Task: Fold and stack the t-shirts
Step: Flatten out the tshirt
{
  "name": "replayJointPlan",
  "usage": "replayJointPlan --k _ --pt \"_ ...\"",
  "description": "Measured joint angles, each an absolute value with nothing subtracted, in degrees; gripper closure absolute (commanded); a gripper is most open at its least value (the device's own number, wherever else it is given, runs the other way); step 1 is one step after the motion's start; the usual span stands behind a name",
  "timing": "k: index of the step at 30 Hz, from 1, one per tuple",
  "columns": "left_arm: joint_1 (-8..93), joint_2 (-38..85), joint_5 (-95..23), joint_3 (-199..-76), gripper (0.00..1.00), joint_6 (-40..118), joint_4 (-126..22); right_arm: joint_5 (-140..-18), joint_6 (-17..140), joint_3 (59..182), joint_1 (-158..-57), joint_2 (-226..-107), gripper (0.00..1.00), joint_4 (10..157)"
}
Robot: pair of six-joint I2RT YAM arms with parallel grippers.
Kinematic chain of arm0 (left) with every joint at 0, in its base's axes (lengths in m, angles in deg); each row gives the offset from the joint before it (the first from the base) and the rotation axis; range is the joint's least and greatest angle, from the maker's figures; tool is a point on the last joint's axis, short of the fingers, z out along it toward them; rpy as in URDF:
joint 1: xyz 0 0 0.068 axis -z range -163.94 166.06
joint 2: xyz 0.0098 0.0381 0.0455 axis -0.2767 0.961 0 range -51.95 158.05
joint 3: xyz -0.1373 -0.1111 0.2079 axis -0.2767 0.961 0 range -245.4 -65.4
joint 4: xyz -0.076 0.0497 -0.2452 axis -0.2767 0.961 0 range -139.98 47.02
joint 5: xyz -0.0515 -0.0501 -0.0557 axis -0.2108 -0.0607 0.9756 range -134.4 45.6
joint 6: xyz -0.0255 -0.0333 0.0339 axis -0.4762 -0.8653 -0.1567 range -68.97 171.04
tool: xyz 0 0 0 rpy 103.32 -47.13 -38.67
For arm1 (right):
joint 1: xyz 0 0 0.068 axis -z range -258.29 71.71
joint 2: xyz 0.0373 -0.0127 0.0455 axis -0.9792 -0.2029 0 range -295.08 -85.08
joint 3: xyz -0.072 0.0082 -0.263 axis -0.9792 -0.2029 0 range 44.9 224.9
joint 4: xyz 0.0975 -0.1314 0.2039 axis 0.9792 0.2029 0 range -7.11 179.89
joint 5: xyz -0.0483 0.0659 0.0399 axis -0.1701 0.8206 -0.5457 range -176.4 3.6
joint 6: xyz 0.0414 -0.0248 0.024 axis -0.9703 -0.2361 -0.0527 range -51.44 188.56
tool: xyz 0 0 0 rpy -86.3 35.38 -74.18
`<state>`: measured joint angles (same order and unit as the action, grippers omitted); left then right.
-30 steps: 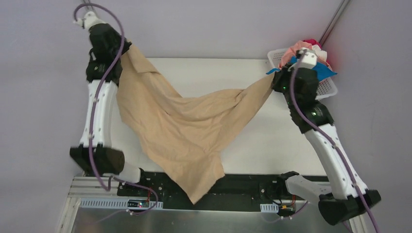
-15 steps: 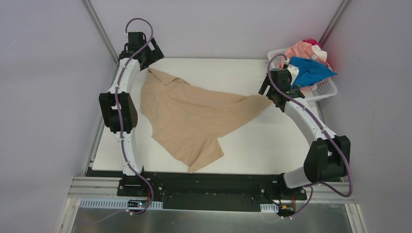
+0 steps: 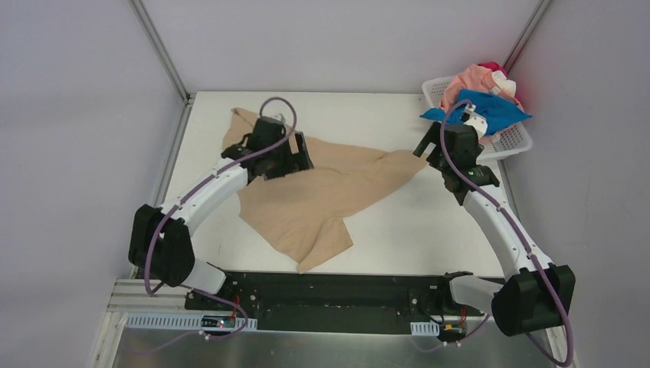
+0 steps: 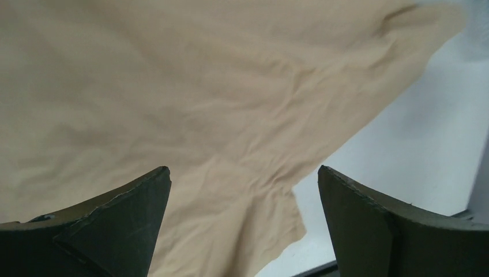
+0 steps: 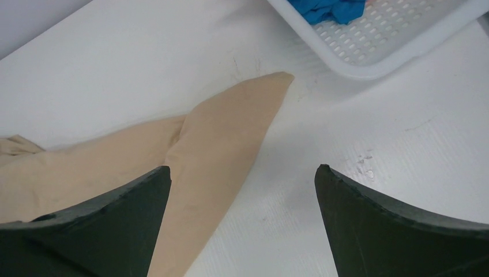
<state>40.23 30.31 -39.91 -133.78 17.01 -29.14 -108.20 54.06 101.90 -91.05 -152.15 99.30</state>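
A tan t-shirt (image 3: 322,195) lies spread and wrinkled on the white table (image 3: 429,222), one pointed corner (image 5: 230,127) reaching toward the basket. My left gripper (image 3: 297,159) hovers open over the shirt's upper middle; in the left wrist view the gripper (image 4: 242,168) has only tan cloth (image 4: 190,104) below its wide fingers. My right gripper (image 3: 426,149) stands open above that pointed corner, and the right wrist view shows the gripper (image 5: 242,167) holding nothing. Blue (image 3: 490,111), pink (image 3: 475,79) and red (image 3: 490,67) t-shirts are heaped in the basket.
The white lattice basket (image 3: 515,142) sits at the table's back right corner, its rim (image 5: 375,52) close beyond my right gripper. Grey walls enclose the table on three sides. Bare table shows to the right of the tan shirt and along the front edge.
Both grippers have opened and let go of the tan shirt, which dropped flat onto the table. My left arm swung from the back left corner to over the shirt.
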Motion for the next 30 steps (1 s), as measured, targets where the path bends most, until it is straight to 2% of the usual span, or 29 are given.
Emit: replayJointPlan --k 6,14,23,30 --pt "45.71 36.65 -38.62 -120.99 0.01 11.05 -28.77 -96.75 55.78 102.99 -90.56 -157.70 0.01 97.92" --pt "40.40 40.71 -41.62 -119.77 0.01 9.43 -30.62 -84.38 56.53 114.00 -90.70 -179.69 0.01 96.96" --pt "29.14 53.63 -40.07 -134.26 0.01 9.36 -30.71 -82.47 53.42 116.34 -96.82 -192.83 0.01 96.78" --pt "24.77 66.55 -39.34 -152.49 0.01 11.62 -29.16 -84.40 50.36 116.82 -106.26 -193.24 0.01 97.29"
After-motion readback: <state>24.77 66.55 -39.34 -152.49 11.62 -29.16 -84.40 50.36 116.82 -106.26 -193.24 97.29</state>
